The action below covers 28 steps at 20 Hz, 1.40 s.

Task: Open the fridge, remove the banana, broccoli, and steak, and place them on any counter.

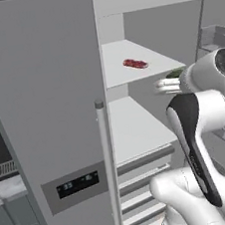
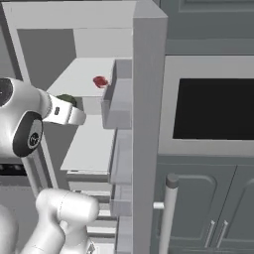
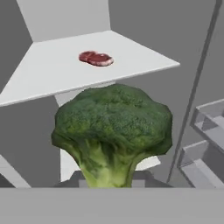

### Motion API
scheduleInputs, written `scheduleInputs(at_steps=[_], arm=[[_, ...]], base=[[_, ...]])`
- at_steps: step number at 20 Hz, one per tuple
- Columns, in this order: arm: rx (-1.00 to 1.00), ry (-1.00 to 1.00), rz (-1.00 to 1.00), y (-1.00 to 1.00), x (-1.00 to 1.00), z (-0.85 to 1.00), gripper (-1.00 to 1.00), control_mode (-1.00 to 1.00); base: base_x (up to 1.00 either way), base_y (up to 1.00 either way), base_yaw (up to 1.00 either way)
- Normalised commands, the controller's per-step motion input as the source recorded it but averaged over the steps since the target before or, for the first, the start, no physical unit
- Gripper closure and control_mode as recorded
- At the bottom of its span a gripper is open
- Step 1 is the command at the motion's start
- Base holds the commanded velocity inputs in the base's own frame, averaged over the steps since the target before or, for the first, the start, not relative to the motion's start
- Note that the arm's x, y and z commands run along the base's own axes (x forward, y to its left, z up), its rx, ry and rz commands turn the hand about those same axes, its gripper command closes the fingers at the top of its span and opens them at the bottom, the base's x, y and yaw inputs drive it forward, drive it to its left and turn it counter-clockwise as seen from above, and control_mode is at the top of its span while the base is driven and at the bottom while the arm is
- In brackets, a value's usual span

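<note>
The fridge (image 1: 46, 93) stands with its left door closed and its right door swung open. A small red steak (image 1: 135, 63) lies on the upper white shelf; it is also seen as the steak (image 2: 100, 81) and the steak (image 3: 96, 58). My gripper (image 3: 111, 181) is shut on the stalk of the broccoli (image 3: 113, 127), holding it in the air in front of and just below that shelf's edge. From the base, the broccoli (image 1: 175, 73) peeks over the gripper (image 1: 163, 85), as does the broccoli (image 2: 67, 100). The banana is out of view.
The open right door (image 2: 144, 124) with its grey bins stands close to the right of my hand. A lower shelf (image 1: 134, 131) and drawers (image 1: 143, 175) sit below. A strip of marbled counter (image 1: 6, 187) shows far left. Grey cabinets (image 2: 198, 208) and a black panel (image 2: 213, 109) lie right.
</note>
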Motion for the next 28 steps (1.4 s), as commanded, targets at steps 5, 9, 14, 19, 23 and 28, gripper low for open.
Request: scheduleInputs(at_steps=[5,9,14,19,23,28], arm=[[0.00,0.00,0.00,0.00,0.00,0.00,1.00,1.00],[0.00,0.00,0.00,0.00,0.00,0.00,1.00,1.00],[0.00,0.00,0.00,0.00,0.00,0.00,1.00,1.00],[0.00,0.00,0.00,0.00,0.00,0.00,1.00,1.00],[0.00,0.00,0.00,0.00,0.00,0.00,1.00,1.00],[0.00,0.00,0.00,0.00,0.00,0.00,1.00,1.00]], base=[[-1.00,0.22,0.00],[-0.67,0.96,0.47],[0.00,1.00,0.52],[0.56,1.00,0.04],[0.99,1.00,-0.18],[0.79,1.00,-0.26]])
